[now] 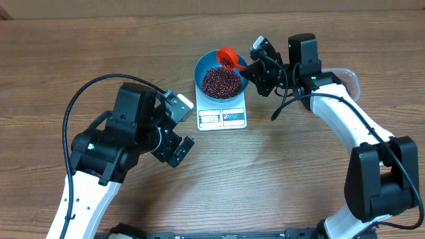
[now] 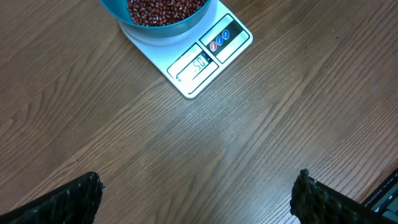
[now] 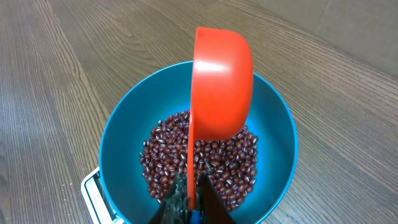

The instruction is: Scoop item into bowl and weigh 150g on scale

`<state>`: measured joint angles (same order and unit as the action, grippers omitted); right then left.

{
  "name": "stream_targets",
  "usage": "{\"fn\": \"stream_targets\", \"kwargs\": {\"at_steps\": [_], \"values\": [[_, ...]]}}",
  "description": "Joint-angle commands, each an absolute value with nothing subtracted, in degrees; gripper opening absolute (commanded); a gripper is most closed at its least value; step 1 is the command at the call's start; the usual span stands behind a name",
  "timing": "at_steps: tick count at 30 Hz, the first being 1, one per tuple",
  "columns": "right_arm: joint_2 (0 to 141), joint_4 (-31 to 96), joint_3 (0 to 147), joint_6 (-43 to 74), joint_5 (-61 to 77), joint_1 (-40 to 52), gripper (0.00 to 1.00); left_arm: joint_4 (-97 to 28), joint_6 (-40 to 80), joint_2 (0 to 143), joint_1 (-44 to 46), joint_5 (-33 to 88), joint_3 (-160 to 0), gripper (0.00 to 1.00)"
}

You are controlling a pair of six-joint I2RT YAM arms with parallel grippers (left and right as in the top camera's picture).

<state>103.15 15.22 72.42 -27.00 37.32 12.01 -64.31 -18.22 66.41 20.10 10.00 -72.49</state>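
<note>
The blue bowl (image 1: 200, 70) stands on the white scale (image 1: 222, 118) and holds a heap of dark red-brown beans (image 1: 221, 81). In the right wrist view the beans (image 3: 163, 160) cover the bottom of the bowl (image 3: 118, 149). My right gripper (image 3: 191, 202) is shut on the thin handle of an orange scoop (image 3: 222, 84), which is tipped on its side over the bowl's far rim. My left gripper (image 2: 198, 198) hangs open over bare table to the left of the scale (image 2: 205, 62), nothing between its fingers (image 2: 74, 200).
A clear plastic tub (image 1: 348, 81) lies behind my right arm at the right. The table is wood-grained. A black cable (image 1: 86, 93) loops beside my left arm.
</note>
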Motion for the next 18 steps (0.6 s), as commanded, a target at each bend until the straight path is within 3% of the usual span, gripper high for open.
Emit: {"fn": "stream_targets", "kwargs": {"at_steps": [1,18], "values": [[103.22,15.09,73.12,-26.57,38.28,11.88,0.04,-64.29,-19.29,66.37,19.88,9.67,-73.65,1.00],[103.22,14.22,73.12,-15.99,39.79,11.88,0.04,-64.27,-19.29,66.37,19.88,9.67,-73.65,1.00]]}}
